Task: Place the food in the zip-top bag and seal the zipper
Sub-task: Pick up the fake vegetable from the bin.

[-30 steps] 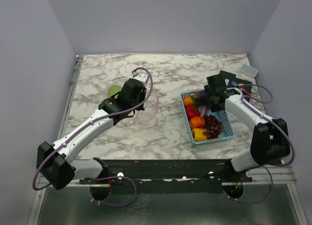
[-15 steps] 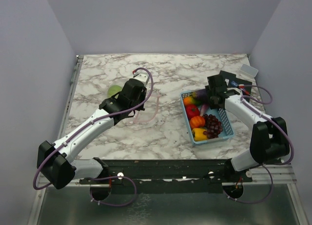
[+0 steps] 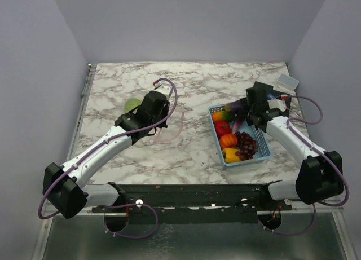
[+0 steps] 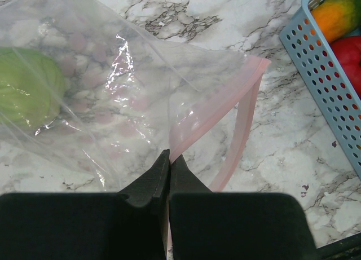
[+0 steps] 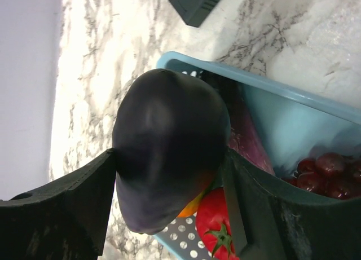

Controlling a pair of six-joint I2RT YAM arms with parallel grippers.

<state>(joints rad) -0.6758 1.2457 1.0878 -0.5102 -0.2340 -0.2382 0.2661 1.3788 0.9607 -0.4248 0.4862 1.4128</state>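
The clear zip-top bag (image 4: 113, 62) lies on the marble with a green cabbage (image 4: 25, 91) inside it. My left gripper (image 4: 169, 158) is shut on the pinkish zipper (image 4: 214, 105) at the bag's mouth, and the mouth gapes toward the basket. From above, the left gripper (image 3: 151, 124) sits over the bag. My right gripper (image 5: 169, 161) is shut on a dark purple eggplant (image 5: 169, 136), held above the far end of the blue basket (image 5: 293, 93). In the top view the eggplant (image 3: 237, 107) hangs at the right gripper (image 3: 247, 110).
The basket (image 3: 262, 144) holds a tomato (image 3: 222, 128), a pumpkin (image 3: 228, 140), a yellow pepper (image 3: 231, 154), grapes (image 3: 246, 144) and a purple piece (image 5: 248, 136). A dark box (image 3: 264, 88) and a small pale container (image 3: 289, 82) lie at the back right.
My right gripper has closed on the eggplant and lifted it a little, over the basket's far end. The left arm and the bag have not moved.
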